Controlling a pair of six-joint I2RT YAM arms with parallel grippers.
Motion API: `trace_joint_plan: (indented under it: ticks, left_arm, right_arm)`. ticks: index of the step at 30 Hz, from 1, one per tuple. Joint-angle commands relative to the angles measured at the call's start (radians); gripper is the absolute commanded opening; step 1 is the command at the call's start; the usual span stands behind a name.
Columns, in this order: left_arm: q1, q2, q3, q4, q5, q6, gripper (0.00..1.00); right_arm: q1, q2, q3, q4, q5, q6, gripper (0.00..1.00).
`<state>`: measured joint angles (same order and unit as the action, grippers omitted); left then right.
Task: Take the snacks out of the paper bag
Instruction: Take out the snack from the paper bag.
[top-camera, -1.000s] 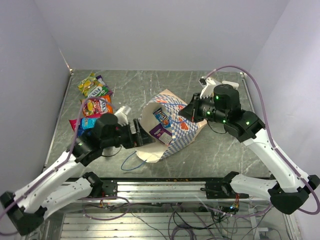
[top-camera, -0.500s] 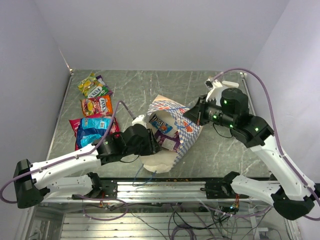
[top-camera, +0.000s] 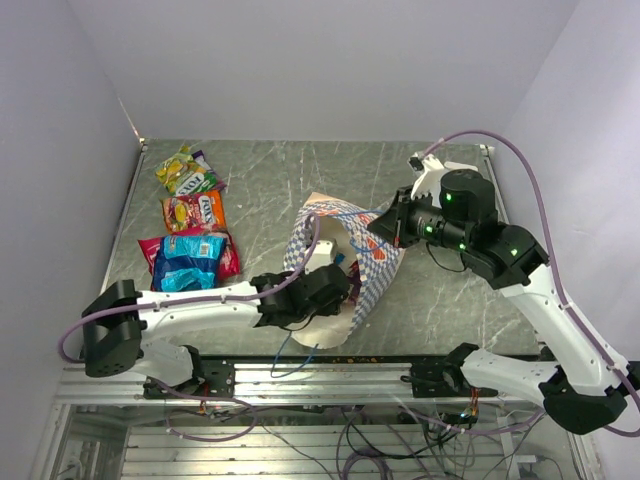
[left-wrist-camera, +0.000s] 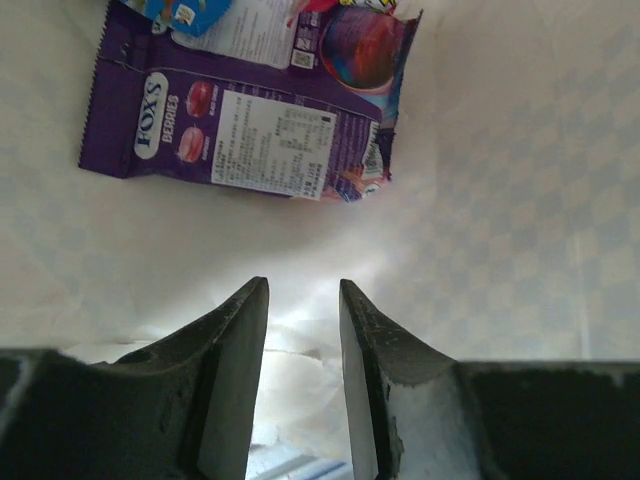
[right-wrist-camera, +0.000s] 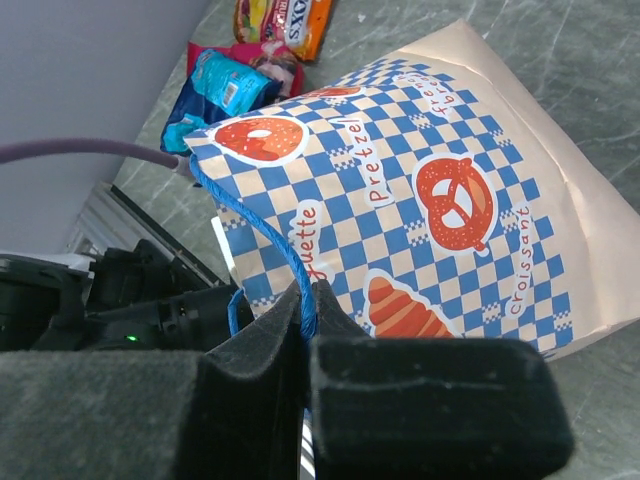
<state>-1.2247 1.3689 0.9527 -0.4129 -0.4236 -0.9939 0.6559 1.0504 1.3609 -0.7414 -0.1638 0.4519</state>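
Note:
The paper bag (top-camera: 374, 268) lies in mid-table, blue-checkered outside (right-wrist-camera: 420, 200), its mouth facing my left arm. My right gripper (top-camera: 386, 226) is shut on the bag's thin blue string handle (right-wrist-camera: 268, 228) and holds that side up; it shows in the right wrist view (right-wrist-camera: 308, 300). My left gripper (top-camera: 338, 286) is open and empty inside the bag's cream interior (left-wrist-camera: 500, 230); it shows in the left wrist view (left-wrist-camera: 303, 300). A purple FOX'S packet (left-wrist-camera: 240, 140) lies ahead of the fingertips, apart from them. Another packet (left-wrist-camera: 265, 18) overlaps it behind.
Removed snacks lie at the table's left: a yellow-green packet (top-camera: 184, 170), an orange-red one (top-camera: 194, 212), and a blue one on pink (top-camera: 190, 258). The blue one also shows in the right wrist view (right-wrist-camera: 230, 85). A second blue handle loop (top-camera: 290, 352) hangs near the front edge.
My left arm has swung right and pushed its gripper into the bag's mouth. The bag has shifted a little toward the front edge and stands more upright. My right gripper has kept its hold on the handle.

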Motion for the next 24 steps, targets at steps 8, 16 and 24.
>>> trace_joint_plan:
  ticks: [8,16,24]
  left_arm:
    - [-0.16,0.109,0.119,-0.014,-0.345,0.196,0.47]
    - [-0.176,0.048,-0.027,0.079,-0.292,0.154,0.47]
    - [-0.153,0.07,-0.143,0.32,-0.272,0.398,0.73]
  right_arm:
    - [0.0,0.023,0.039,0.001,0.018,-0.012,0.0]
    - [0.0,0.024,0.029,0.059,0.015,-0.023,0.0]
    - [0.0,0.042,0.081,0.026,0.013,-0.048,0.0]
